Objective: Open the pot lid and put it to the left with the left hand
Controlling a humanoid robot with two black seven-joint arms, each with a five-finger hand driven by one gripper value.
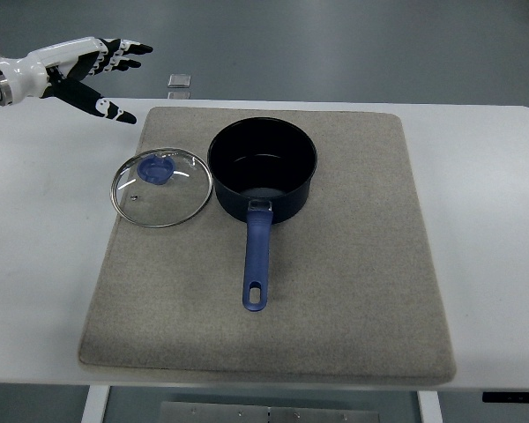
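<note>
Holding nothing, I am hovering my left hand over the far left corner of the desk, fingers spread and loosely extended, thumb pointing down toward the mat. I am keeping it well apart from the lid, which suggests to me that the job is essentially finished. The lid is lying flat, knob up, near the left edge of the mat, just beside the pot and nearly touching its wall. I judge it is sitting there because the task wants it to the left of the pot, and the soft mat is giving the glass a safe, non-slipping bed.

The pot is standing open and upright toward the far middle of the mat, its blue handle pointing back toward the near edge, so the handle is staying out of my arm's path from the left. A small grey block is resting past the desk's far edge. My right hand is not showing.
</note>
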